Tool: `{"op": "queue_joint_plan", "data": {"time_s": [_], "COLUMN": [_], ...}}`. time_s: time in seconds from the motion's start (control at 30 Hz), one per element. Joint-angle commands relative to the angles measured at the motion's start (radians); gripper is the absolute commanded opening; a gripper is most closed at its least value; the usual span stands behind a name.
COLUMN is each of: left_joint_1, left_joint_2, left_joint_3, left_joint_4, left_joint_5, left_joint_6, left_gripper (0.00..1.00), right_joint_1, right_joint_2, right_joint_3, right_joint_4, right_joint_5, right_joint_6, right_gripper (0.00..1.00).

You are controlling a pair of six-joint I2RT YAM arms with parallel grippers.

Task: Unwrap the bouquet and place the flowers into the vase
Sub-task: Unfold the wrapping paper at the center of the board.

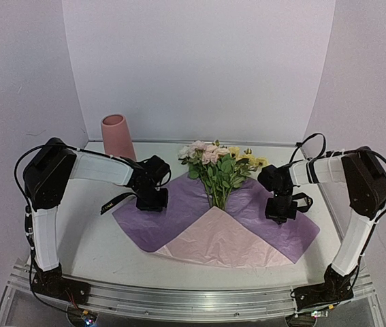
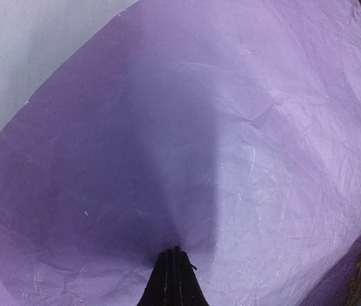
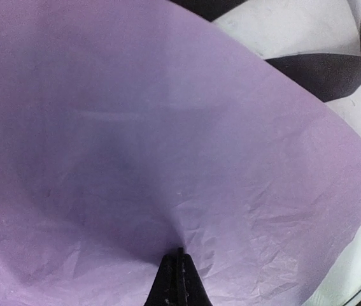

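Paper first: the crinkled pink-lilac paper sheet (image 1: 179, 218) lies opened flat on the white bench (image 1: 97, 238). Its lilac wings spread to left and right, and a paler pink triangle fills the lower middle of the overhead view. On its centre I see the bunch of pink, cream and yellow flowers (image 1: 214, 158), with green stems pointing down the frame to where the wings meet and blooms toward the back wall. The tall matte pink vase (image 1: 118, 136) stands upright at the upper left, off the paper and well apart from the flowers.

My left end effector (image 1: 153, 203) is down on the left lilac wing, near its upper edge. In its wrist view the fingers (image 2: 167, 280) are pressed together, tips on the paper, with creases fanning out from them. I cannot tell whether a fold is caught between them. My right end effector (image 1: 281, 210) sits on the right wing, its fingers likewise pressed together with wrinkles converging at the tip. Again I cannot tell if paper is nipped.

A black ribbon (image 3: 323, 73) with gold lettering lies on the bench just beyond the paper's edge, at the upper right of the right wrist view. Another black strip (image 1: 114, 202) lies on the bench just left of the left end effector.
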State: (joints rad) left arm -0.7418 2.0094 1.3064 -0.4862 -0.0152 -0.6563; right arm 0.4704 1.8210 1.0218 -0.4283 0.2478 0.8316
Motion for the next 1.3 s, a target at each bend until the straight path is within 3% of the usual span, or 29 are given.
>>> {"op": "queue_joint_plan", "data": {"time_s": [0.0,0.2,0.4,0.6,0.8,1.27], "left_joint_1": [0.004,0.003,0.004,0.001,-0.023,-0.115], "left_joint_2": [-0.012,-0.026,-0.057,-0.063,-0.018,-0.028], "left_joint_3": [-0.027,0.041,0.118,0.189,0.202,0.121], "left_joint_4": [-0.07,-0.069,-0.084,-0.095,-0.094,-0.094], "left_joint_5": [-0.049,0.033,0.05,0.147,0.307,0.399], "left_joint_6": [-0.005,0.063,0.083,0.085,0.086,0.013], "left_gripper": [0.0,0.03,0.18,0.25,0.25,0.23], "right_joint_1": [-0.031,-0.031,-0.03,-0.028,-0.027,-0.012], "right_joint_2": [0.024,-0.086,-0.104,-0.141,-0.116,-0.059], "right_joint_3": [-0.02,0.079,0.125,0.092,0.044,-0.058], "right_joint_4": [-0.171,-0.128,-0.063,0.054,0.116,0.142], "right_joint_5": [0.072,0.045,-0.097,-0.326,-0.514,-0.719], "right_joint_6": [0.052,-0.098,-0.209,-0.291,-0.361,-0.465], "right_gripper": [0.0,0.0,0.0,0.0,0.0,0.0]}}
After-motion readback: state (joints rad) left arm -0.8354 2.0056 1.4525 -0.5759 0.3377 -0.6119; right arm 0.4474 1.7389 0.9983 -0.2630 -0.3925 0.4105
